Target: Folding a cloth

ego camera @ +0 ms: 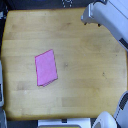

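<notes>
Pink cloth (46,68) is lying flat on the wooden tabletop (85,75), long axis running near-upright in the exterior view. The arm (107,17) is hanging at upper right, well apart; I cannot tell its gripper's state.

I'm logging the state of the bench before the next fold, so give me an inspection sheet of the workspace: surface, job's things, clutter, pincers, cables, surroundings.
Surface: wooden tabletop, light grain, a few small dark specks, no spill visible.
Job's things: pink cloth, lying flat left of centre in the exterior view, four-sided, turned slightly askew to the table edges; a thin darker edge shows along its bottom, so it may already be doubled, but I cannot tell.
Clutter: nothing seen on the wood besides the cloth.
Pincers: robot arm reaches in at the top right corner, apart from the cloth; its pincer tips are not in view.
Cables: nothing seen.
Surroundings: white and grey shapes along the bottom edge, too blurred to identify; dark floor beyond the table.
</notes>
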